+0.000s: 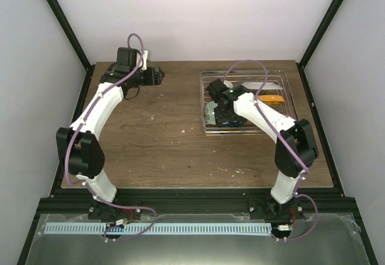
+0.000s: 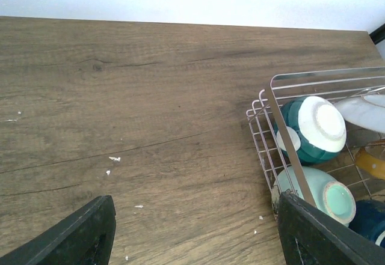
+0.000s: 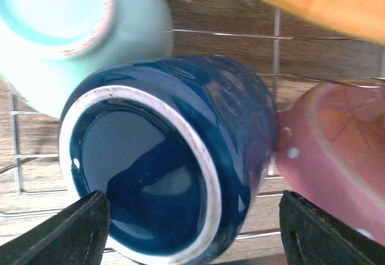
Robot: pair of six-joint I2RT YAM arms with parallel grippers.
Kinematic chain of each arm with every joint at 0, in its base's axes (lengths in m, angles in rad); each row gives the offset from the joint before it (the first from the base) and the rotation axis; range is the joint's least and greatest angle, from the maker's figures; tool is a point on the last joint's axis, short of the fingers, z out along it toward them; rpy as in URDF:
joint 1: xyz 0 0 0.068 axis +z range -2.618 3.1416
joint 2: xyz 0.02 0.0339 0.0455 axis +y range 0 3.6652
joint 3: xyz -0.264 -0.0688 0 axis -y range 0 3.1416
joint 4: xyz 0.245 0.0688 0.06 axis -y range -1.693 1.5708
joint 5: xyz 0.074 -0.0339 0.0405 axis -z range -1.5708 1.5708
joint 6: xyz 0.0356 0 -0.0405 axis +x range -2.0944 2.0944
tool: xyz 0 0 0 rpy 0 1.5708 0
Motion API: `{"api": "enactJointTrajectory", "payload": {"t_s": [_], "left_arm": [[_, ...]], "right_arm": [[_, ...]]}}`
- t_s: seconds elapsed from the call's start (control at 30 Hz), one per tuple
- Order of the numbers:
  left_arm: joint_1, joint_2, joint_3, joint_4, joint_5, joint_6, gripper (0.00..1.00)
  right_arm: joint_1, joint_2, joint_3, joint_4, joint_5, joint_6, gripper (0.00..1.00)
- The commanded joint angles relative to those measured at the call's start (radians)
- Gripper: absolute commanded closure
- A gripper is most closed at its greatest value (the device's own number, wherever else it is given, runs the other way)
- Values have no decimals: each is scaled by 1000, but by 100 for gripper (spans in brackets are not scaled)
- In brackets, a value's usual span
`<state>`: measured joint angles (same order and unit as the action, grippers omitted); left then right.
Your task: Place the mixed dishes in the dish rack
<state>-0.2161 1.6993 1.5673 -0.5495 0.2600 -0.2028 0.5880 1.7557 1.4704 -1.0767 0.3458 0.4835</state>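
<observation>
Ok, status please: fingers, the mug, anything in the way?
Left gripper open, empty, over table. Right gripper open over dark blue mug, on its side in dish rack. Pale green bowl and pink plate crowd it.

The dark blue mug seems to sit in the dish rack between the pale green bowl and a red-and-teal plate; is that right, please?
Not quite: the right wrist view shows the dark blue mug in the dish rack between the pale green bowl and the pink dotted plate, not a red-and-teal one.
</observation>
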Motion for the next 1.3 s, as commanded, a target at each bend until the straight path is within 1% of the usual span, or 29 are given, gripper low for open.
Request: {"api": "enactJointTrajectory", "payload": {"t_s": [0.0, 0.17, 0.5, 0.77, 0.93, 1.0, 1.07, 1.13, 1.27], "left_arm": [[6, 22, 35, -5, 12, 10, 25], [6, 34, 43, -16, 19, 18, 25], [7, 56, 48, -17, 37, 16, 25], [7, 56, 39, -14, 35, 10, 26], [9, 61, 75, -14, 49, 1, 25], [13, 71, 100, -20, 63, -8, 25], [26, 83, 123, -23, 81, -25, 25], [49, 99, 151, -32, 105, -51, 25], [116, 134, 193, -34, 181, -120, 24]], "right_arm": [[-30, 11, 27, -145, 122, 16, 22], [-51, 13, 50, -176, 205, 32, 22], [-55, 65, 185, -228, 317, 21, 22], [-55, 69, 237, -197, 294, -25, 22], [-56, 55, 290, -116, 230, -105, 22], [-56, 46, 322, -74, 195, -145, 18], [-57, 52, 362, -53, 175, -169, 11], [-62, 69, 409, -35, 151, -195, 2], [-129, 91, 484, 53, 24, -223, 0]]}}
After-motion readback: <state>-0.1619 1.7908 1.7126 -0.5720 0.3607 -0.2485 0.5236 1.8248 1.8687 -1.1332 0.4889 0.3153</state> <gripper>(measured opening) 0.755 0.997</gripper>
